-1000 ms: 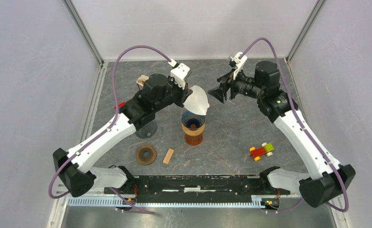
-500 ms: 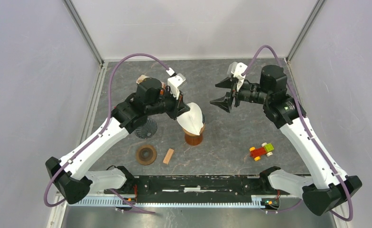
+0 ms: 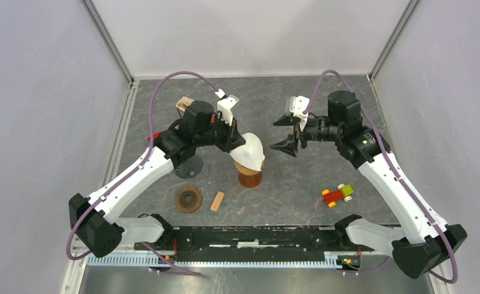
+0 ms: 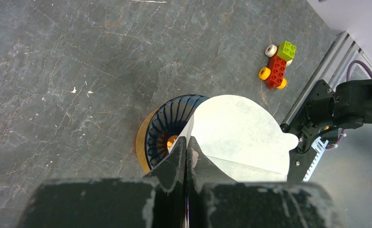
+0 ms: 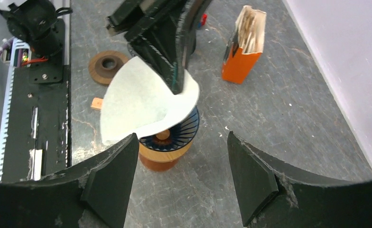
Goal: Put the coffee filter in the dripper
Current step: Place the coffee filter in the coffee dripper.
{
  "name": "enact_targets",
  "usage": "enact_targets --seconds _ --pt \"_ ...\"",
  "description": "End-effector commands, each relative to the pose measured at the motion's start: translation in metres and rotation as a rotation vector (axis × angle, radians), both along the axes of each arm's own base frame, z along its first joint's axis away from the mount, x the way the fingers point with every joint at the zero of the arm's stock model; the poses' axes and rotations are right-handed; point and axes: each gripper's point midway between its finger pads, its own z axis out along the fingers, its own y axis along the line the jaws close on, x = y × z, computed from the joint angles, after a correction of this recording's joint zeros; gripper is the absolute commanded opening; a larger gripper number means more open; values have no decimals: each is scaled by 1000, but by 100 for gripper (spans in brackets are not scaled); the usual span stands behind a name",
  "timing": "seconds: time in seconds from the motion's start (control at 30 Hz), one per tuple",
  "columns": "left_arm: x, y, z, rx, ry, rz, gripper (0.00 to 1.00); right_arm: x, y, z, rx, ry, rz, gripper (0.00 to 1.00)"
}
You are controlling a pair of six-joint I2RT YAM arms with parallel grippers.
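Over the dripper (image 3: 250,179) at mid-bench, my left pincer (image 3: 240,142) is clamped tight on the filter (image 3: 250,150), both fingers pressed together on one edge of the white paper. The filter hangs tilted across the dripper's mouth and covers most of it when seen from above. From my left wrist, part of the dark ribbed inside and the orange-brown outer wall show to one side of the paper. The filter is not seated in the cone, and I cannot tell whether its lower edge touches the rim.

My right pincer (image 3: 280,135) hangs in the air just to the right of the dripper, pointing at it, with its jaws spread wide and nothing between them. From my right wrist, the dripper sits framed between the two fingers, nearer the left one, and the low part of the filter reaches behind and past that finger's tip.

On the grey bench (image 3: 299,174), a toy car (image 3: 337,195) of red, yellow and green bricks lies well to the right. A brown ring (image 3: 189,199) and a small wooden block (image 3: 217,201) lie near my bases, side by side. A dark ribbed cone (image 3: 190,165) stands under my left arm, and an orange packet (image 5: 243,47) stands upright behind it.
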Motion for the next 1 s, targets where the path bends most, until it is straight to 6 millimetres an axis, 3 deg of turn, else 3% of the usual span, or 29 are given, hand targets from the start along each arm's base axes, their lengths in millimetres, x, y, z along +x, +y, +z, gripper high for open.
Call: enact_targets --seconds 0.0,0.33,0.57,0.7,0.77,0.87,0.97 --pt "10 -4 -2 -36 9 34 3 -13 9 4 -36 -64 79 75" --pt "22 -5 -10 25 -66 11 21 -22 24 -23 -150 -104 146 76" --pt "29 -1 2 64 -139 -6 39 -23 21 -30 -160 -94 134 77" --pt "32 1 11 81 -180 -6 58 -25 18 -31 -162 -98 127 77" --pt "32 2 17 88 -198 -17 61 -25 17 -33 -165 -98 121 77" --pt "29 3 13 162 -237 -68 72 -25 15 -35 -170 -96 113 77" --pt "30 4 0 252 -233 -98 76 -24 13 -34 -169 -103 101 77"
